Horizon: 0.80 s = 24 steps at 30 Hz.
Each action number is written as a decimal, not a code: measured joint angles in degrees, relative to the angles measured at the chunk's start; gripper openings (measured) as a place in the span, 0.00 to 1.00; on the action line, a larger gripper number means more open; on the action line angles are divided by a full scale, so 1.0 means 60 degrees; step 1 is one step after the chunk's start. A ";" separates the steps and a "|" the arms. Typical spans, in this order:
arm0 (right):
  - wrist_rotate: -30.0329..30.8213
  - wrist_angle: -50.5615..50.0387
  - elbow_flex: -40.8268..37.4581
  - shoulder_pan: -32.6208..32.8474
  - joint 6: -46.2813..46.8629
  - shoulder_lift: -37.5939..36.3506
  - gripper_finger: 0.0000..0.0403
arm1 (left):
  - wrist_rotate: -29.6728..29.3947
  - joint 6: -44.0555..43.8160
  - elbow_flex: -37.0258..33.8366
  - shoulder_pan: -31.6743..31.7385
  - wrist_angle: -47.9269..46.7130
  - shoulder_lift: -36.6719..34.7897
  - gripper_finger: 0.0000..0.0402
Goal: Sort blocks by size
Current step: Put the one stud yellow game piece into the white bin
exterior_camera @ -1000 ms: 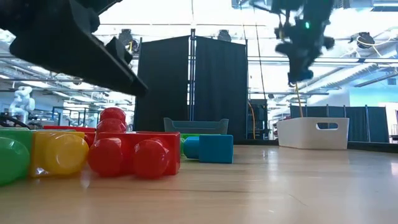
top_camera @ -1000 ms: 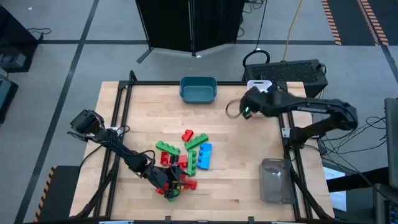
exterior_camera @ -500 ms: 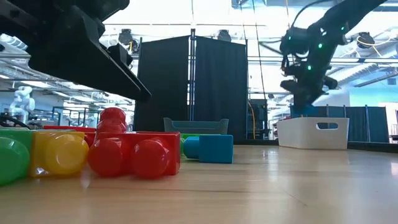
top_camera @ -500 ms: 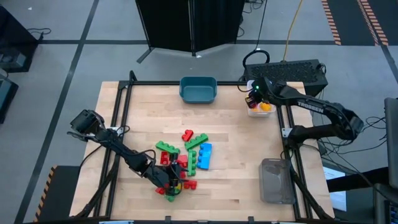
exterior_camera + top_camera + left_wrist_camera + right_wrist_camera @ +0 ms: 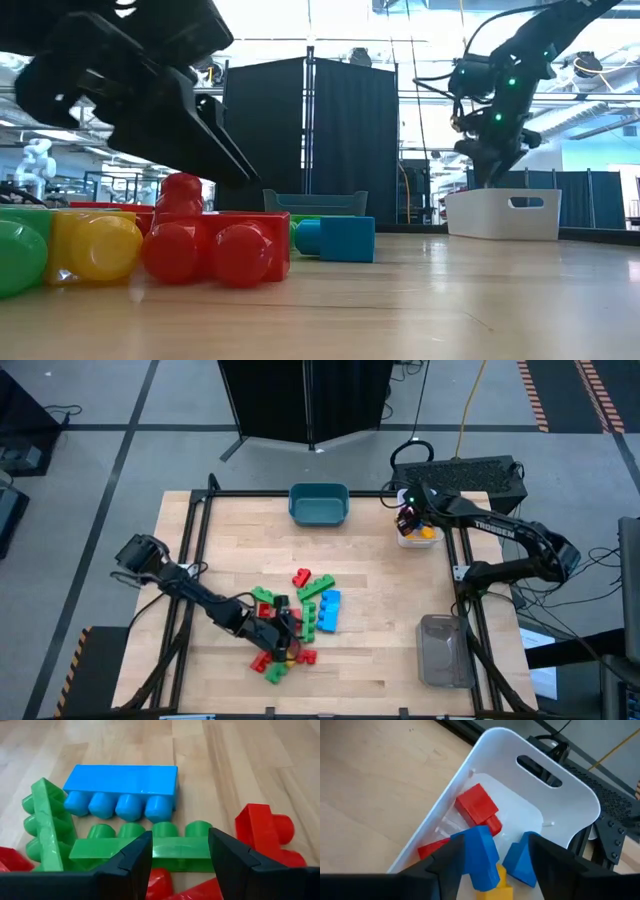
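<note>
White bin [image 5: 570, 795] — red [image 5: 476, 806], blue blocks [image 5: 482, 855] inside.

Bright, even overhead light; glare off the surface [image 5: 420, 300] in the low view, where the nearest blocks [image 5: 215, 248] are blurred.

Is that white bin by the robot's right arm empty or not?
Not empty. The white bin already holds a red block, blue blocks and a yellow one.
</note>
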 joint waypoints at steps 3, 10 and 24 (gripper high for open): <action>-0.0776 0.0019 0.0000 0.0299 -0.0001 -0.0405 0.51 | 0.0167 0.0037 0.0000 0.0114 -0.0004 0.0000 0.44; -0.2048 0.0062 0.0007 0.1798 0.0368 -0.1606 0.48 | 0.0978 0.0113 0.0000 0.0337 -0.0008 0.0000 0.44; -0.2131 0.3058 0.0011 0.7339 0.1824 -0.1088 0.46 | 0.1597 -0.0217 0.0142 0.0351 -0.1269 -0.0378 0.44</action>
